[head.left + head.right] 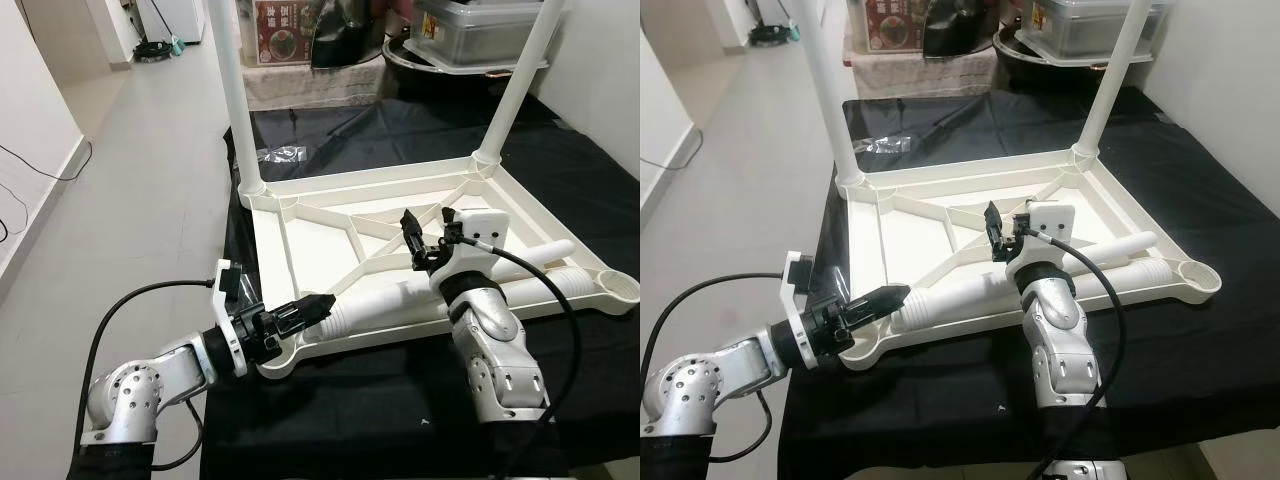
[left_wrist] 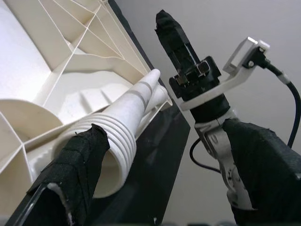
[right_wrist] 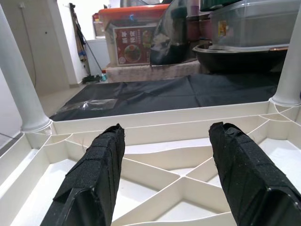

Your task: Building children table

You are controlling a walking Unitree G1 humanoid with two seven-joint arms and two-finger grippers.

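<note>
Left eye view shows the left hand at the threaded end of a loose leg lying across the upturned tabletop on the black worktop, the right hand hovering open above the tabletop's ribs.

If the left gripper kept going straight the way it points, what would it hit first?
Probably the ribbed threaded end of the loose white plastic table leg; the left gripper already sits right at it, though depth is unclear.

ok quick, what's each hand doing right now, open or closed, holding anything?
Left hand: at the ribbed end of the loose table leg; open or closed cannot be told.
Right hand: open, empty, above the upturned tabletop.
</note>
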